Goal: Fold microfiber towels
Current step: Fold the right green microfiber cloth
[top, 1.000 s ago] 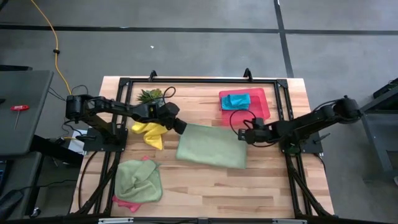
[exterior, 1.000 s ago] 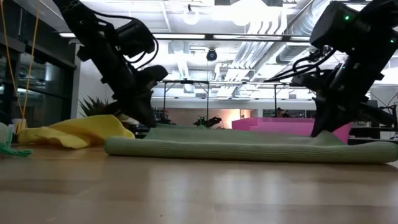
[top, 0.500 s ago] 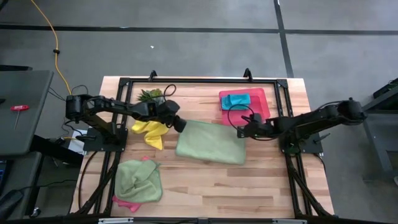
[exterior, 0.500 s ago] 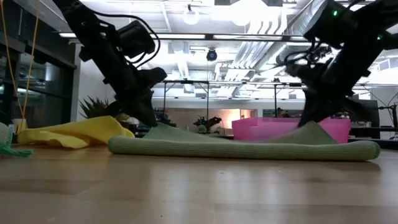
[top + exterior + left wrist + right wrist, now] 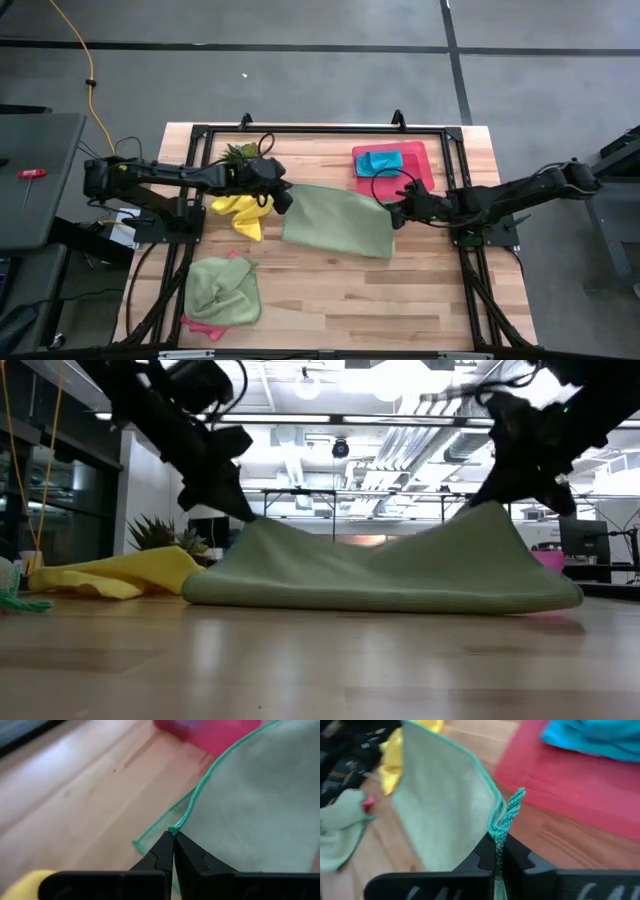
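We've got the left gripper point(image 5: 285, 197) pinched shut on one far corner of the light green towel point(image 5: 338, 220) at table center. Towel's far edge hangs lifted between both arms, near edge resting on the table point(image 5: 330, 295). Right gripper point(image 5: 394, 213) is clamped on the other far corner.
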`<state>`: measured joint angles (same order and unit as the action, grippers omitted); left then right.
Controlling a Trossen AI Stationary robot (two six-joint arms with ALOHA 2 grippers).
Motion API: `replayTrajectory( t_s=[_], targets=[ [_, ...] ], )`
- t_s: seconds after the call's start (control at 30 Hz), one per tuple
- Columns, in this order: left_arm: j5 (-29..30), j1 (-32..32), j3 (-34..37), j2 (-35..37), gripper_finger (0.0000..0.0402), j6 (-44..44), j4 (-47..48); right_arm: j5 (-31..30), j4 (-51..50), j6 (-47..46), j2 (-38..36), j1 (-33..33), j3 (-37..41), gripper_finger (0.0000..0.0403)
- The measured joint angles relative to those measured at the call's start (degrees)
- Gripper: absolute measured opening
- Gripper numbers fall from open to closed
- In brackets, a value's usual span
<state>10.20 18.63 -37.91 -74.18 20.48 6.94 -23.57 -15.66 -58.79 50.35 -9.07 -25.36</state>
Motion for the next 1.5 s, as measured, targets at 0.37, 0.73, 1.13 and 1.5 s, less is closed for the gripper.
replayTrajectory(
  t_s=[0.37, 0.73, 1.13, 1.5],
  targets=[
    [6.72, -6.85, -0.07, 4.23, 0.0000, -15.09, 2.49, 0.62, 0.86, 10.37, -3.87, -6.35, -0.06, 0.0000],
    [14.35, -13.16, -0.04, 0.06, 0.0000, -18.22, 2.85, -6.43, -4.85, 7.35, 0.70, -8.77, -0.07, 0.0000],
    [10.39, -9.10, -0.07, -5.56, 0.0000, -14.78, 1.82, 1.14, -9.80, 0.60, 1.18, -4.17, -0.11, 0.0000],
    [8.10, -14.90, -0.09, -16.46, 0.0000, -7.73, 1.62, 3.26, -6.10, -4.69, 8.96, -8.69, -0.15, 0.0000]
  ],
)
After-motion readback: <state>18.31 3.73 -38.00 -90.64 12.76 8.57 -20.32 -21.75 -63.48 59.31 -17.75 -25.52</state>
